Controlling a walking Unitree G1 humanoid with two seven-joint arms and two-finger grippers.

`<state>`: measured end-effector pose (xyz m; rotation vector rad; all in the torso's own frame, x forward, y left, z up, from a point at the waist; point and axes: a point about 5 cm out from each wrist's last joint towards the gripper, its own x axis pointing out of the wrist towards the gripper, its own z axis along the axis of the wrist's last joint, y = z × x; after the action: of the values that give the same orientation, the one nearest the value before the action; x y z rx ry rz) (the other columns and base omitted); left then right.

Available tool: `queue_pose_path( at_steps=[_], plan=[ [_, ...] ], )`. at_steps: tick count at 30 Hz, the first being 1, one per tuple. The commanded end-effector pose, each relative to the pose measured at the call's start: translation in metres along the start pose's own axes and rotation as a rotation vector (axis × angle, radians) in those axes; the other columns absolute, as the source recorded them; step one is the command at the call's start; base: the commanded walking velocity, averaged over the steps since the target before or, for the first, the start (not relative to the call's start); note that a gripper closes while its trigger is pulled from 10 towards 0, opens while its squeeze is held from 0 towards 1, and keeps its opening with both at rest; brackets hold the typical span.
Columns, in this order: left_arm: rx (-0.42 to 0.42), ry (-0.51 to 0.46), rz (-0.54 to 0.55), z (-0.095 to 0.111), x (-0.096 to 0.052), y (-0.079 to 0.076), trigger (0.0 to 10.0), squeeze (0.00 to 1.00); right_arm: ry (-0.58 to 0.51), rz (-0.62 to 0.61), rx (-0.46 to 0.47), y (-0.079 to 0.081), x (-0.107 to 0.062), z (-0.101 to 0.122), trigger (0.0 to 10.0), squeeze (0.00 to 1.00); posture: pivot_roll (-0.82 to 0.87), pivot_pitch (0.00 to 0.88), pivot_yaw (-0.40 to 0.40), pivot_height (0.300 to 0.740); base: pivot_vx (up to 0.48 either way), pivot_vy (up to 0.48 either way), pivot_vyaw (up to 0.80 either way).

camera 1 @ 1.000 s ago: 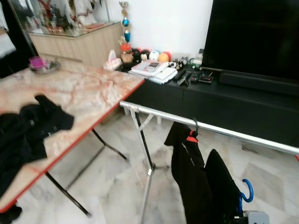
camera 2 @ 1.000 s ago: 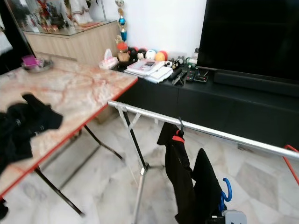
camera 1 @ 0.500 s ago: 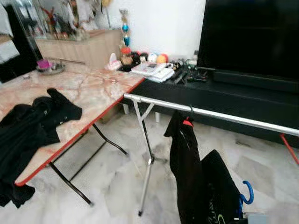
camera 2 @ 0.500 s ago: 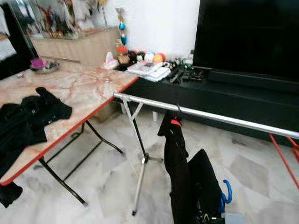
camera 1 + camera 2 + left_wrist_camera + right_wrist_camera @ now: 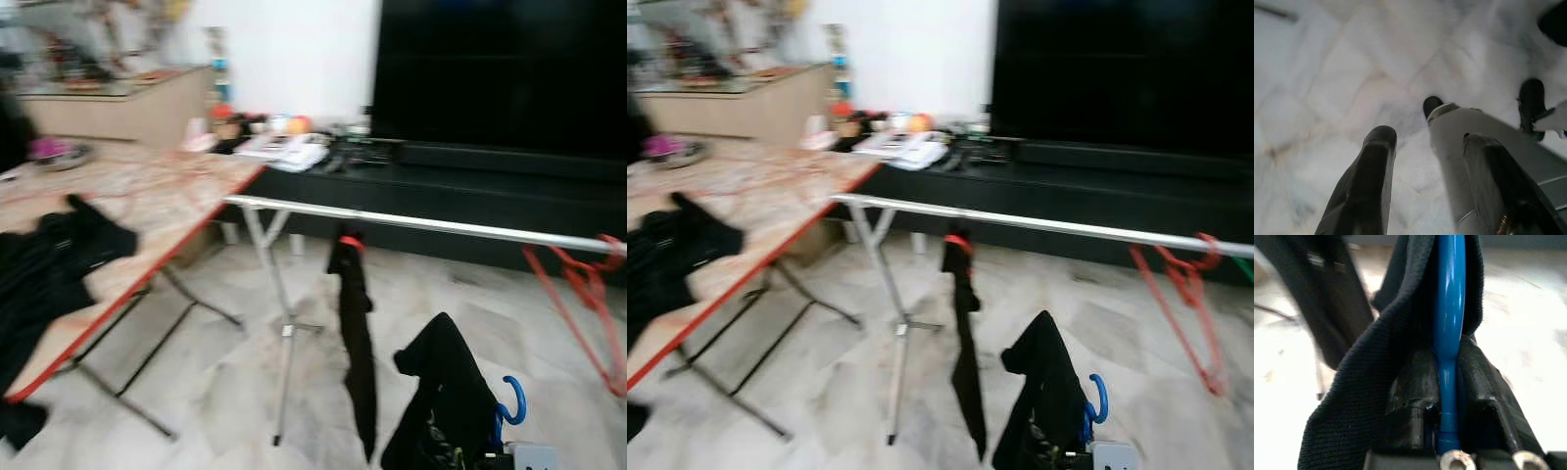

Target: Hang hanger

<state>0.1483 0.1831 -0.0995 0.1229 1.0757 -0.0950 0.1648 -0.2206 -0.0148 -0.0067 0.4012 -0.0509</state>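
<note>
You have nothing legible to read here. The black garment point(image 5: 441, 406) on the blue hanger point(image 5: 510, 408) carries a small pale print near its lower edge, but blur leaves it unreadable, as with the papers point(image 5: 284, 150) on the black TV console point(image 5: 460, 191).

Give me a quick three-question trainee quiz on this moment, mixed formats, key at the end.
1. True or false: the right gripper has its fingers shut on the blue hanger, which carries a black garment.
2. What hangs at the far right end of the silver rail? A) a towel B) red hangers C) a bag
3. Fill in: the left gripper is ____, over the marble floor.

Key: 1 true; 2 B, red hangers; 3 open.
</note>
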Motion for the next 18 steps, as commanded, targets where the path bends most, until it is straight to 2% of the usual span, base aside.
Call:
queue_pose_path(
  at_steps=[1, 12, 18],
  plan=[
    [0.009, 0.015, -0.012, -0.0024, 0.0002, -0.0039, 10.0, 0.0, -0.027, -0.007, 0.001, -0.0012, 0.0026, 0.006, 10.0, 0.0, -0.04, 0.009, 0.025, 0.74, 0.0, 0.0, -0.79],
    [0.005, 0.018, -0.008, -0.0029, 0.0001, -0.0037, 10.0, 0.0, -0.027, -0.01, 0.002, -0.0016, 0.0035, 0.0063, 10.0, 0.0, -0.04, 0.01, 0.026, 0.74, 0.0, 0.0, -0.79],
    [-0.013, 0.021, -0.003, -0.0033, 0.0001, -0.0034, 10.0, 0.0, -0.037, -0.004, -0.008, -0.0008, 0.0049, 0.0083, 10.0, 0.0, -0.04, 0.008, 0.026, 0.74, 0.0, 0.0, 0.0]
  ],
)
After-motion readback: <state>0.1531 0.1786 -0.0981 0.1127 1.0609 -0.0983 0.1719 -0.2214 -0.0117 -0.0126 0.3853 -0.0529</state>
